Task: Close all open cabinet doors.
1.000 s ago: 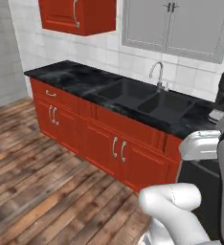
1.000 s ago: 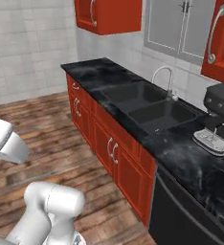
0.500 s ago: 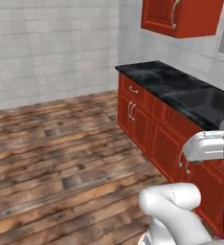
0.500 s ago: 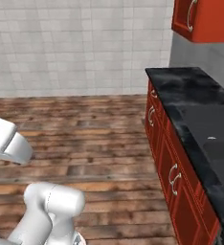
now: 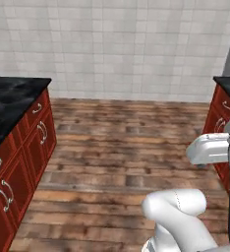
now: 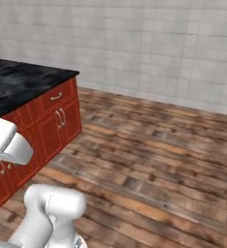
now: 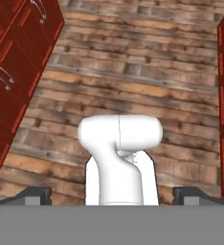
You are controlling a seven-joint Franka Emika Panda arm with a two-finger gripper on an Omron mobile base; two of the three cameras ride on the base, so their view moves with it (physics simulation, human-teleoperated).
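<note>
The wall cabinet doors are out of view. In the hand view my gripper points down at the wooden floor. Its two dark fingertips stand far apart at the bottom edge, so it is open with nothing held between them.
A white tiled wall stands ahead beyond the wooden floor. On the left is a black counter over small red base doors. Another red base unit is on the right. Red cabinet fronts flank the hand view.
The whole picture has swung: the camera turned with the base. The sink and wall cabinets slid out of view; bare tiled wall and floor now lie ahead. The gripper's state looks unchanged.
</note>
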